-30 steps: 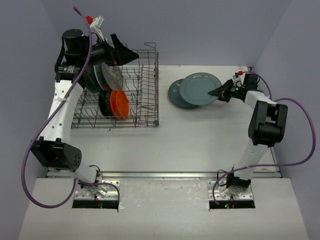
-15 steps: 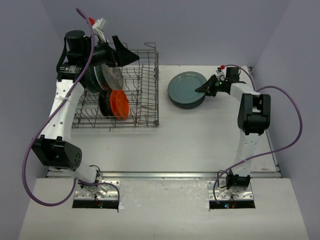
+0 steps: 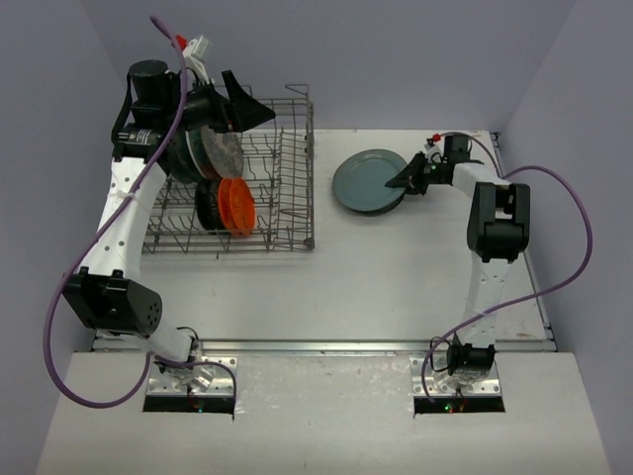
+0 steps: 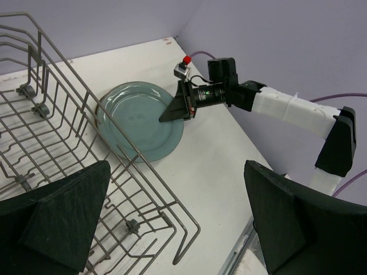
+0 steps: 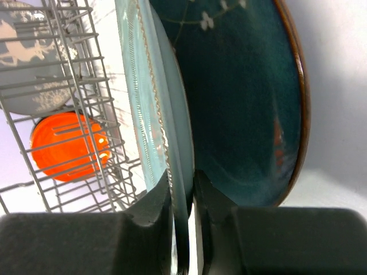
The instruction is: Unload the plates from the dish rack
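A grey-blue plate (image 3: 366,181) (image 5: 153,97) lies on top of a dark teal plate (image 5: 246,109) on the table, right of the dish rack (image 3: 289,213). My right gripper (image 3: 404,179) (image 5: 183,179) is shut on the grey-blue plate's right rim, which sits between its fingers. In the rack stand an orange plate (image 3: 237,205) (image 5: 64,146), a black plate (image 3: 207,203) and, behind them, a patterned plate (image 3: 222,150). My left gripper (image 3: 259,111) (image 4: 176,172) hangs wide open above the rack's back left part, holding nothing.
The rack's raised wire handle (image 4: 189,229) and upright tines (image 3: 282,163) stand between the left gripper and the stacked plates. The right arm (image 3: 495,223) reaches along the table's right edge. Purple walls close the back and both sides.
The right gripper has carried the grey-blue plate leftward and lowered it over the dark teal plate, covering it. The left arm has hardly shifted.
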Available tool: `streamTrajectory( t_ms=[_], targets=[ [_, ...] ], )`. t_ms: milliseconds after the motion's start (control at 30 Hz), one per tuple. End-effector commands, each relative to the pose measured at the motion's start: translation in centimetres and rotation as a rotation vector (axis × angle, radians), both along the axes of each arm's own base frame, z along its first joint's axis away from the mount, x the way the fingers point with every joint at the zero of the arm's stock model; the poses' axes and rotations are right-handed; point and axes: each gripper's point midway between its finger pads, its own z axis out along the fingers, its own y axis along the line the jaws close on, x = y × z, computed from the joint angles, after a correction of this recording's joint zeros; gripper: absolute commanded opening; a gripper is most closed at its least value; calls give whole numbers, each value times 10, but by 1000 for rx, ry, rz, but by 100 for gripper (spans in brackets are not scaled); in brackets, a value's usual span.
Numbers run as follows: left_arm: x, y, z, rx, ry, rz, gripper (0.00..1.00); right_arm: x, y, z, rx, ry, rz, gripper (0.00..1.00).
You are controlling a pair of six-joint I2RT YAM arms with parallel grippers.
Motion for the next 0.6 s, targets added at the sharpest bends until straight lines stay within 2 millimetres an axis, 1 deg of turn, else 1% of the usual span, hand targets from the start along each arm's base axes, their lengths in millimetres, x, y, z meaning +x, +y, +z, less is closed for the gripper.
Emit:
streamTrajectory(
  t_ms=[0, 67, 133, 300, 367, 433, 467, 500, 567],
  targets=[
    [1, 1, 8, 1, -40, 3, 100, 18, 3, 26, -88, -125, 54, 34],
    [1, 2, 8, 0, -38, 8, 100, 16, -2, 21, -138, -108, 41, 39],
    [2, 2, 6, -2, -31, 14, 100, 18, -8, 22, -187, -118, 32, 41],
    [2, 2, 6, -7, -31, 14, 100, 19, -13, 18, -294, -115, 26, 43],
    [1, 2, 6, -7, -29, 12, 100, 20, -16, 16, -367, -114, 32, 45],
    [1, 2, 6, -7, -29, 12, 100, 23, -23, 16, -446, -118, 33, 46],
    [1, 2, 6, -7, -28, 12, 100, 22, -23, 14, -481, -111, 39, 46],
    [1, 2, 6, -7, -28, 12, 100, 20, -18, 13, -515, -104, 57, 48],
    [1, 1, 6, -7, -28, 10, 100, 21, -19, 14, -587, -117, 64, 54]
  ],
)
